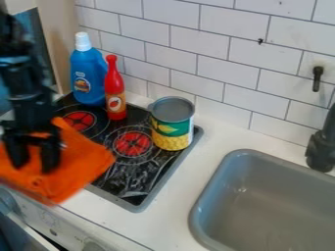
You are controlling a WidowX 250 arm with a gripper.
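Orange cloth (82, 164) lies at the left of the frame, directly behind and around the fingertips of my gripper (34, 165) as I see them. I have the gripper pointing down from the upper left, its two fingers spread apart with orange fabric showing in the gap between them. I cannot tell whether the tips touch the cloth or stand just above it. Most of the cloth spreads to the right of the fingers and toward the bottom of the frame, one corner reaching right over the cooktop and another pointing down past the counter's front edge.

Nearest to me, at the lower left, runs the pale front panel (49, 220) of the stove. Beyond it sits the black cooktop (124, 181) with its gray rim, partly hidden by the cloth; two red burner markings show, one left of center and one farther up and left. The gray sink (262, 211) takes up the lower right, set in the white counter (167, 203).

Farther back, at the cooktop's right edge, I see an upright can (173, 127) with a green and yellow label. To its left a red bottle (115, 95) stands upright, and just beside that a blue bottle (85, 73) with a white cap. A dark faucet (321, 154) stands at the right edge, and white wall tiles (196, 44) cross the top.
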